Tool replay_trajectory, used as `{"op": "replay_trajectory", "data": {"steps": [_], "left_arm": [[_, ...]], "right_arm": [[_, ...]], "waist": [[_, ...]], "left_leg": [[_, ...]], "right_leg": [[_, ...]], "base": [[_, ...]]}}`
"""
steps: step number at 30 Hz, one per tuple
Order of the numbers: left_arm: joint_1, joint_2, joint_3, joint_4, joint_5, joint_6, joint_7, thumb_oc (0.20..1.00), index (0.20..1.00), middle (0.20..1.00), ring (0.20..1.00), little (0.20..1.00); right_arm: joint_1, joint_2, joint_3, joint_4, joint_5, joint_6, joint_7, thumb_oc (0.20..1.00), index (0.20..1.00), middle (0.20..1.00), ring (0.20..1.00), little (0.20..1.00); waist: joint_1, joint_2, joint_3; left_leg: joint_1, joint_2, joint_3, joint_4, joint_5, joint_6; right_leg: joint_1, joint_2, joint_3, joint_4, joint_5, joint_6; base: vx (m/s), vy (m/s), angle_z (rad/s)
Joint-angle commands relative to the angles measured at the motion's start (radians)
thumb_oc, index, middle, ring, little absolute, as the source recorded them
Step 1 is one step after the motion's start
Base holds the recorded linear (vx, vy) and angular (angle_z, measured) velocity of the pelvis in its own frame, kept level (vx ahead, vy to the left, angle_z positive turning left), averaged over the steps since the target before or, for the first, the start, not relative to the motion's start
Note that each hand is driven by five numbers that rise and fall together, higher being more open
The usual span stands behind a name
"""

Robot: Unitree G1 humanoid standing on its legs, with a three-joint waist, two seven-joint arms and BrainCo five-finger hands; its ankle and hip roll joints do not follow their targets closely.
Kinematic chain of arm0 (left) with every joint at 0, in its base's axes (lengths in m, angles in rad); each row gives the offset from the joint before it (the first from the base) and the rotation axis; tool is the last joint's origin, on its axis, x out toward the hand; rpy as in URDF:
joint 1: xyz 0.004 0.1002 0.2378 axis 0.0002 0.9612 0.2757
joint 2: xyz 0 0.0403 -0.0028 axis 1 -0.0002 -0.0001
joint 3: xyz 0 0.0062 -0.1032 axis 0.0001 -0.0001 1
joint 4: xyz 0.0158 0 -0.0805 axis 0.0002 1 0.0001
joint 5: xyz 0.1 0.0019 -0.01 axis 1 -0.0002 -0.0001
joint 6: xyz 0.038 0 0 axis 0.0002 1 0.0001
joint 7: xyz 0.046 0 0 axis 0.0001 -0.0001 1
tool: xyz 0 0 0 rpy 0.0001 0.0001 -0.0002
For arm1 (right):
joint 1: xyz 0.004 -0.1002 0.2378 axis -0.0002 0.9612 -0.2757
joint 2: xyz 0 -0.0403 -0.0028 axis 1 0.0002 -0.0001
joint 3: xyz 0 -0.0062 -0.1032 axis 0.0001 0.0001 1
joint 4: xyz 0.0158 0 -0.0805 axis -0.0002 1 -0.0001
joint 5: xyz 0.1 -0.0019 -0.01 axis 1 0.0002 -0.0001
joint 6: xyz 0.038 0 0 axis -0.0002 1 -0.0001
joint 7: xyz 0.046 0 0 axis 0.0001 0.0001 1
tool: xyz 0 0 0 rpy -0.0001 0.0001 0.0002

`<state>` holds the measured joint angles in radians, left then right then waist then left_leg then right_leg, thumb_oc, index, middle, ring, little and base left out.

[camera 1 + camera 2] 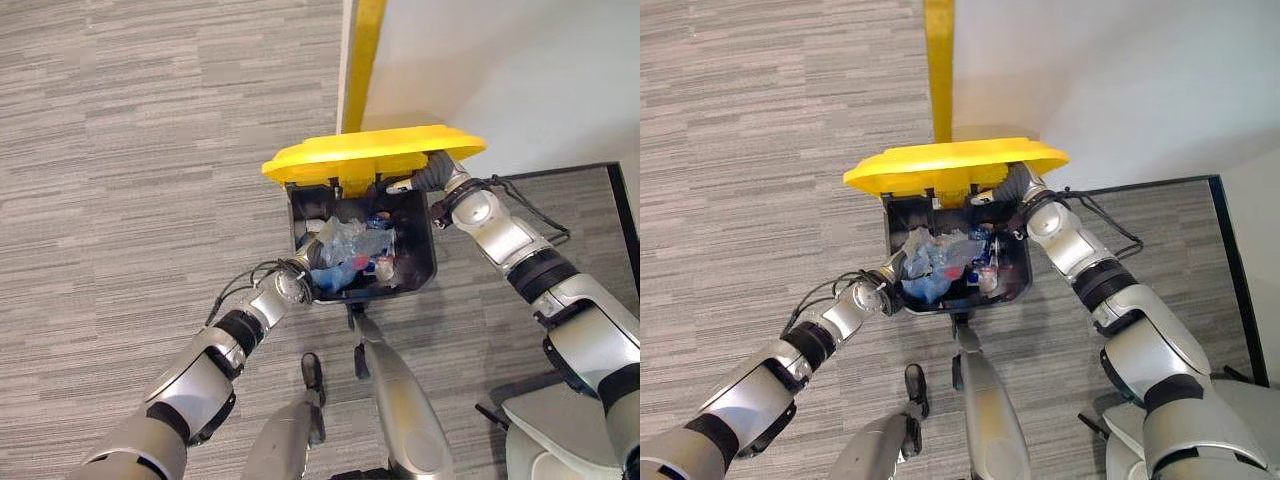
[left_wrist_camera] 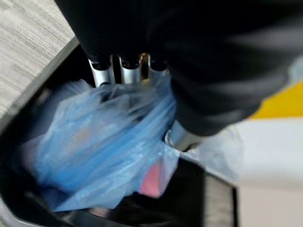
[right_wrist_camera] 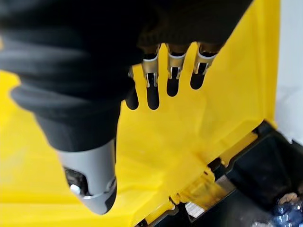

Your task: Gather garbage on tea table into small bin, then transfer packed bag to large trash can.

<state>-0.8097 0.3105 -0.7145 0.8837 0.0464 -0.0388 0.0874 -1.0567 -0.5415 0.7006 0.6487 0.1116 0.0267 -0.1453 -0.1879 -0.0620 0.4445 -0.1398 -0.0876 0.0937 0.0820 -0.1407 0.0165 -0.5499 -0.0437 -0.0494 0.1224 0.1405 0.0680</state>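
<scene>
Two hands share the job: the right hand [image 3: 161, 71] props the yellow lid [image 1: 375, 152] with straight fingers, so the left hand [image 2: 128, 71], letting go of the blue bag [image 2: 99, 142], leaves it in the large trash can [image 1: 425, 262].

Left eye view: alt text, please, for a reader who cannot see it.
A black trash can stands open on grey carpet, its yellow lid raised against the right hand. The left hand reaches into the can at a blue plastic bag of rubbish.
</scene>
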Motion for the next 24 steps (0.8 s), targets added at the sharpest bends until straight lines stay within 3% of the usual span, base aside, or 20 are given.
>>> {"op": "replay_trajectory", "data": {"steps": [1, 12, 19, 24], "left_arm": [[-0.001, -0.016, 0.009, -0.017, 0.128, -0.003, 0.042, 1.0, 1.0, 1.0, 1.0, 1.0], [0.119, 0.038, 0.123, -0.118, 0.127, 0.001, 0.077, 1.0, 1.0, 1.0, 1.0, 1.0], [0.38, 0.117, 0.291, -0.279, 0.055, -0.022, 0.06, 1.0, 1.0, 1.0, 1.0, 1.0], [0.563, 0.165, 0.412, -0.362, 0.024, -0.022, 0.035, 1.0, 1.0, 1.0, 1.0, 1.0]], "right_arm": [[-0.078, 0.03, -0.008, -0.005, 0.012, -0.058, -0.033, 1.0, 1.0, 1.0, 1.0, 1.0], [0.053, 0.009, -0.059, -0.07, -0.016, -0.061, -0.016, 1.0, 1.0, 1.0, 1.0, 1.0], [0.378, -0.05, -0.209, -0.204, -0.083, -0.053, 0.043, 1.0, 1.0, 1.0, 1.0, 1.0], [0.57, -0.027, -0.316, -0.278, -0.103, -0.049, 0.081, 1.0, 1.0, 1.0, 1.0, 1.0]], "waist": [[0.024, 0.003, -0.04], [0.041, -0.003, -0.086], [0.069, -0.033, -0.14], [0.086, -0.065, -0.167]], "left_leg": [[0.052, -0.054, 0.013, 0.124, -0.196, 0.01], [0.117, -0.048, 0.001, 0.078, -0.193, 0.005], [0.201, -0.024, -0.015, 0.101, -0.218, -0.007], [0.227, -0.04, -0.032, 0.131, -0.224, 0.004]], "right_leg": [[-0.069, -0.024, -0.083, -0.032, 0.055, 0.068], [-0.033, -0.025, -0.111, -0.041, 0.055, 0.069], [0.077, -0.048, -0.128, -0.076, 0.073, 0.076], [0.132, -0.059, -0.117, -0.111, 0.101, 0.091]], "base": [[0.0, 0.0, 0.0], [0.0, -0.003, 0.01], [-0.03, -0.015, 0.21], [-0.05, 0.027, 0.13]]}}
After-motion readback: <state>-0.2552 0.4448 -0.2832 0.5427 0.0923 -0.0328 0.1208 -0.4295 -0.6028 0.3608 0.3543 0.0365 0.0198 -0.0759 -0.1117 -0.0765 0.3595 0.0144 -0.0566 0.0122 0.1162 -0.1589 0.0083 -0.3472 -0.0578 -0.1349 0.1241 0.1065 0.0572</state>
